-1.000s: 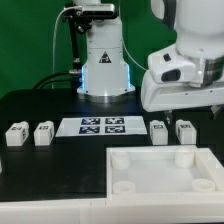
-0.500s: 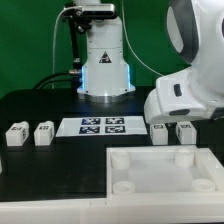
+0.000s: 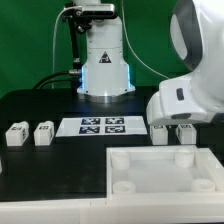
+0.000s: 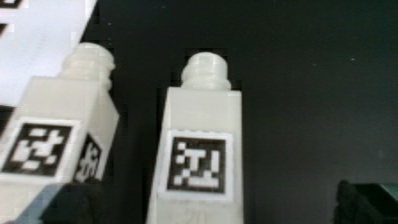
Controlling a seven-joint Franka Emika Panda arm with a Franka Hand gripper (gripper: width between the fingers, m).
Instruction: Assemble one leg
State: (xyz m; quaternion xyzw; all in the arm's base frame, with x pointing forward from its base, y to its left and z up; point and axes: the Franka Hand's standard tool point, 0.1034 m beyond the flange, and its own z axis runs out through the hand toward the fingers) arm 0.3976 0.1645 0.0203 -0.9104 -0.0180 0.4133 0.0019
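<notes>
Four small white legs with square tags lie on the black table. Two are at the exterior view's left (image 3: 15,134) (image 3: 44,133). Two are at the right (image 3: 160,131) (image 3: 184,132), partly hidden by the arm's white hand (image 3: 186,100) low over them. In the wrist view, these two legs lie side by side, one in the middle (image 4: 201,140) and one beside it (image 4: 64,120). My gripper (image 4: 205,212) is open. Two dark fingertips show, one on each side of the middle leg, and hold nothing.
The large white square piece with round corner sockets (image 3: 160,178) lies at the front, just before the right legs. The marker board (image 3: 102,126) lies between the two pairs of legs. The arm's base (image 3: 104,60) stands behind.
The arm's hand has come down slightly over the right pair of legs, now covering their tops. Legs and other parts have not moved.
</notes>
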